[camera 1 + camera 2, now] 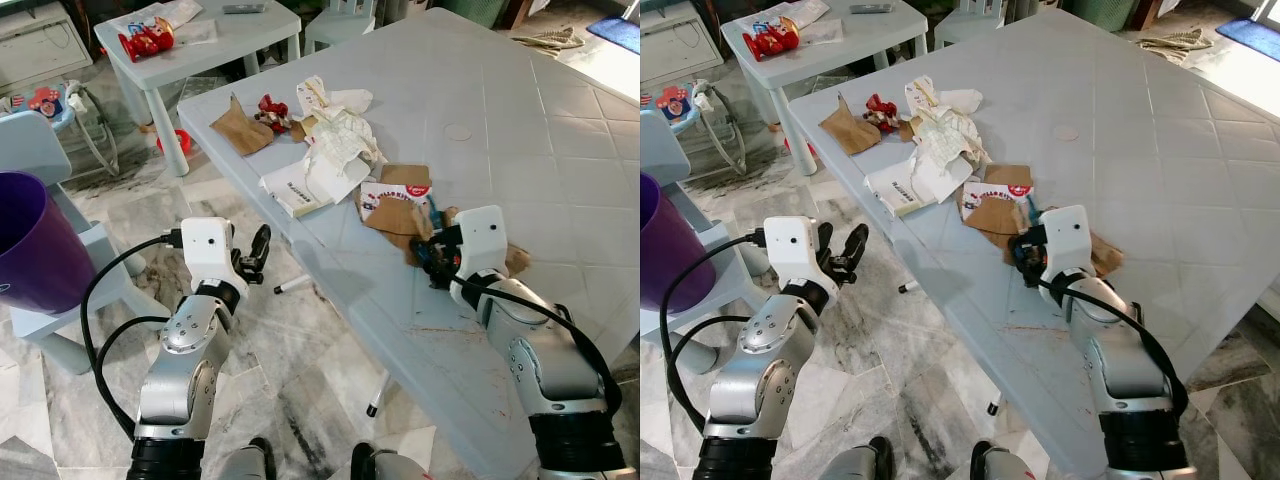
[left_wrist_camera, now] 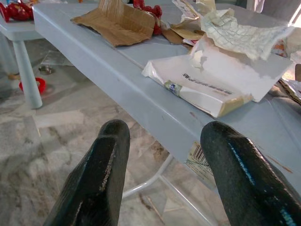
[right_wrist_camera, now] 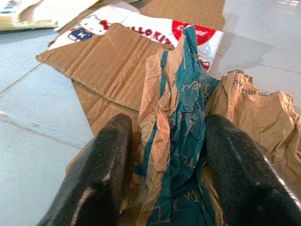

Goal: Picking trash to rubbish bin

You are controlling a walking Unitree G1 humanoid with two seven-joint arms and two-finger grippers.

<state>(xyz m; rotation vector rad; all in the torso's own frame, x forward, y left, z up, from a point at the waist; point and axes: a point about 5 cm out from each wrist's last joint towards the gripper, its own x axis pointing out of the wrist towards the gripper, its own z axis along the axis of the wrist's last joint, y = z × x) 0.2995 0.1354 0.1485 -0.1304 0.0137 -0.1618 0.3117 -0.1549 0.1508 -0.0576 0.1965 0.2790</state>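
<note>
Trash lies along the pale blue table's (image 1: 520, 130) near edge: a brown cardboard scrap (image 1: 240, 128), a red wrapper (image 1: 271, 108), crumpled white paper (image 1: 335, 125), a torn white box (image 2: 216, 82) and printed brown cardboard (image 3: 117, 52). A crumpled brown-and-teal paper bag (image 3: 181, 141) sits between the fingers of my right gripper (image 1: 432, 262), which stands open around it on the table. My left gripper (image 1: 258, 255) hangs open and empty over the floor, just short of the table edge. The purple bin (image 1: 30, 245) stands at far left.
A small table (image 1: 200, 45) with a red toy (image 1: 148, 38) stands at the back left. The bin stands on a pale blue chair (image 1: 60, 330). White table legs (image 1: 378, 395) reach down to the marble floor between my arms.
</note>
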